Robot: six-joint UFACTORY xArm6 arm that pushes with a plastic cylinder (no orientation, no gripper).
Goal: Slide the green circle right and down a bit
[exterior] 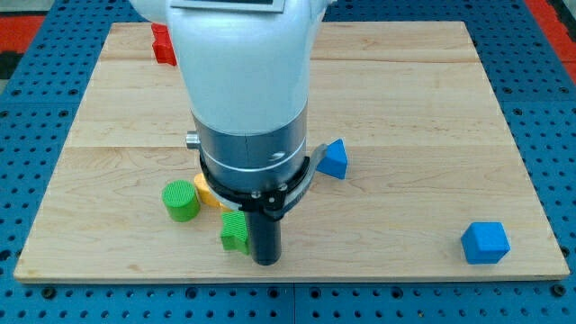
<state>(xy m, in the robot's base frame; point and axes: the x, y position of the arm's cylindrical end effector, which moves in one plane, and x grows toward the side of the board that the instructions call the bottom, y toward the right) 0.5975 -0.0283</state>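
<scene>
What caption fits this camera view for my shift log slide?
My tip sits at the board's bottom edge beside a green block, right of the green circle; yellow, red and two blue blocks scattered around.

My arm (243, 63) is a fat white casing over a grey collar, black ring and dark rod ending in my tip (266, 262).

Upright green circle (181, 200), board's lower left

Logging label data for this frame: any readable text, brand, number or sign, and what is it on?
None readable. The arm housing, the wooden board, the green circle, the other green block, the yellow block, the two blue blocks and the red block show no print. My tip is bare too.
</scene>
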